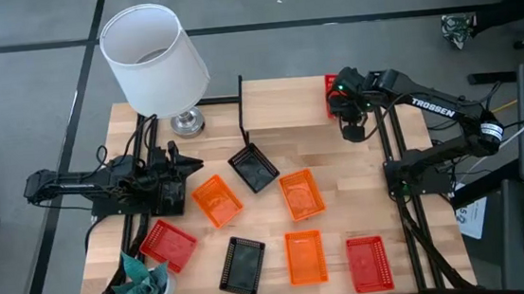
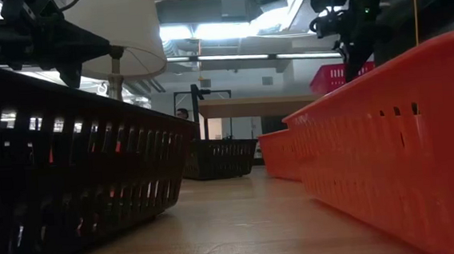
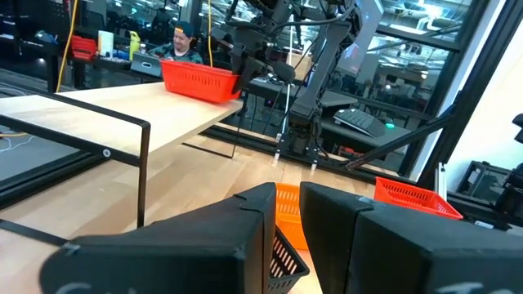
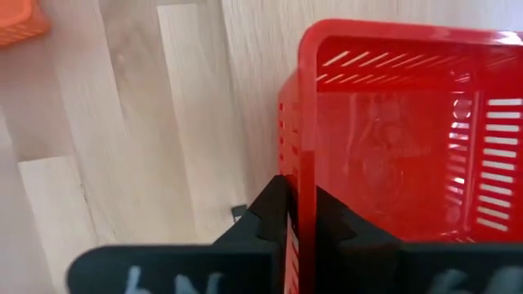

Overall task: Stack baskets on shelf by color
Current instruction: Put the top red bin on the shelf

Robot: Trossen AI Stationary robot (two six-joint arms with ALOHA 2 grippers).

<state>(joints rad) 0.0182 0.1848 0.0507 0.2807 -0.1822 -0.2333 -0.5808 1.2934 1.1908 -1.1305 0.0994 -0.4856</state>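
Step in hand, by my guess: putting first red basket on shelf. Basket sits at shelf's right end, right claw over it.

Right claw: nearly shut, pinching basket's side wall, 1 finger inside, 1 outside.

Next move likely: let go, lift up, fetch another red basket from bench.

Left claw: by bench's left side, over the bench. Fingers close together, narrow gap, nothing held.

8 baskets on bench: 3 black, 3 orange, 2 red.
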